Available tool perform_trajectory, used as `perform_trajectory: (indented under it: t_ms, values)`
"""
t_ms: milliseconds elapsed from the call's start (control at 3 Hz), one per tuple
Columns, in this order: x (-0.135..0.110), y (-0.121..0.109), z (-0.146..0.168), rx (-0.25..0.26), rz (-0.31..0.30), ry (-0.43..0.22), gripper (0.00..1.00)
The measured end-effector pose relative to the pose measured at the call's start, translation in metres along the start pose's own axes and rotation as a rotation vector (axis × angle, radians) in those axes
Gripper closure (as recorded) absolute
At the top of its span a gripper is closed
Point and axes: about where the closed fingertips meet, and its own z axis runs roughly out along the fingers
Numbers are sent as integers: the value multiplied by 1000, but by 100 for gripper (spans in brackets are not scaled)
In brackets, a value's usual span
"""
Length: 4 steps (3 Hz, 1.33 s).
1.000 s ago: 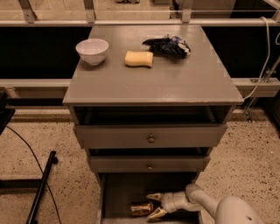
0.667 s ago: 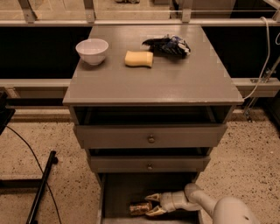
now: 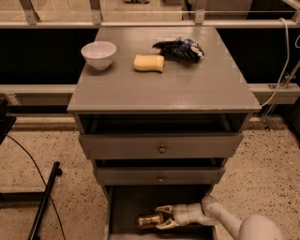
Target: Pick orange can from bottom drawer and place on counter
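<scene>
Reaching low into bottom drawer point(image 3: 125, 206), gripper point(image 3: 159, 217) closed around orange can point(image 3: 147, 220)

A grey drawer cabinet point(image 3: 122, 146) stands on a speckled, sand-coloured terrazzo floor point(image 3: 51, 140) in dim, warm light. Behind it a pale horizontal rail point(image 3: 140, 23) on metal posts point(image 3: 96, 9) runs the width of the scene above a dark recess point(image 3: 37, 56), with a low pale ledge point(image 3: 37, 89) beneath. A white cable point(image 3: 285, 51) hangs at the right. A black cable point(image 3: 28, 159) and a black stand leg point(image 3: 44, 201) cross the floor at the left. The gripper point(image 3: 159, 218), fingers closed, reaches into the bottom drawer point(image 3: 126, 206).
</scene>
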Motion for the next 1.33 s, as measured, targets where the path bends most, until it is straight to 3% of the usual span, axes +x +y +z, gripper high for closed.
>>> perform_trajectory:
  t_ms: [333, 667, 1000, 1333]
  values:
    - [-49, -19, -43, 85, -131, 3, 100]
    - [-111, -45, -110, 202, -250, 108, 100]
    - [-185, -45, -138, 198, -329, 185, 100]
    - [-271, -11, -132, 93, -449, 180, 100]
